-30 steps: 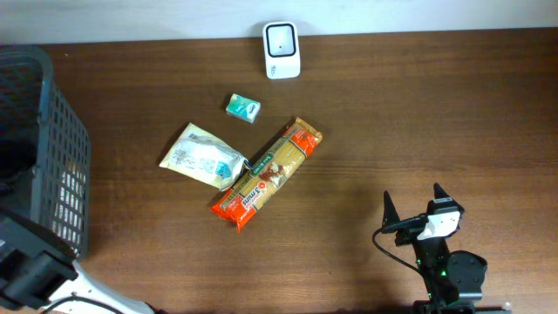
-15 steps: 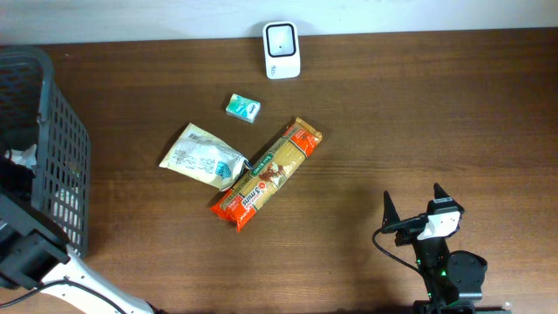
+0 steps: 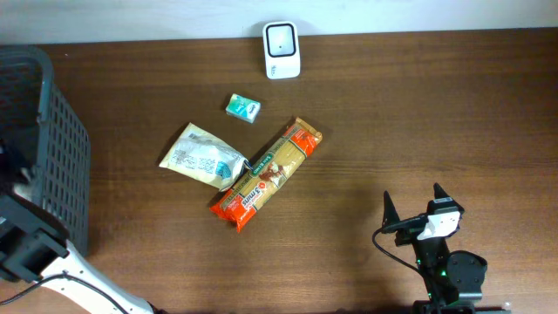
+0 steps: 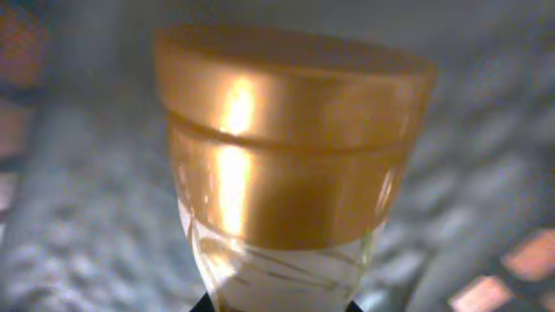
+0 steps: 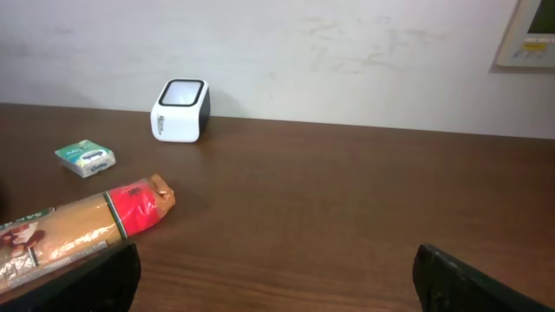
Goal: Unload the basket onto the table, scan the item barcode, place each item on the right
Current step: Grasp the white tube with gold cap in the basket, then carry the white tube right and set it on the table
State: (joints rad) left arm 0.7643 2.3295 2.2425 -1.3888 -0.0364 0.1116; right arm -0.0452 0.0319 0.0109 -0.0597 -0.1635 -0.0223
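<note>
A jar (image 4: 290,173) with a shiny gold lid and a pale body fills the left wrist view, inside the dark mesh basket (image 3: 61,148). My left gripper (image 4: 279,305) is shut on its lower body; only the dark fingertips (image 4: 205,303) show at the bottom edge. No barcode shows on the jar. From overhead that gripper is hidden in the basket. The white scanner (image 3: 282,38) (image 5: 180,110) stands at the table's far edge. My right gripper (image 3: 411,199) (image 5: 277,277) rests open and empty near the front right.
An orange pasta packet (image 3: 266,174) (image 5: 69,230), a white pouch (image 3: 200,156) and a small green box (image 3: 243,107) (image 5: 85,158) lie mid-table. The basket takes up the left edge, with the left arm's base (image 3: 26,249) in front of it.
The left arm has shifted slightly at the basket and its jaws have closed on the jar. The right arm and the things on the table have not moved.
</note>
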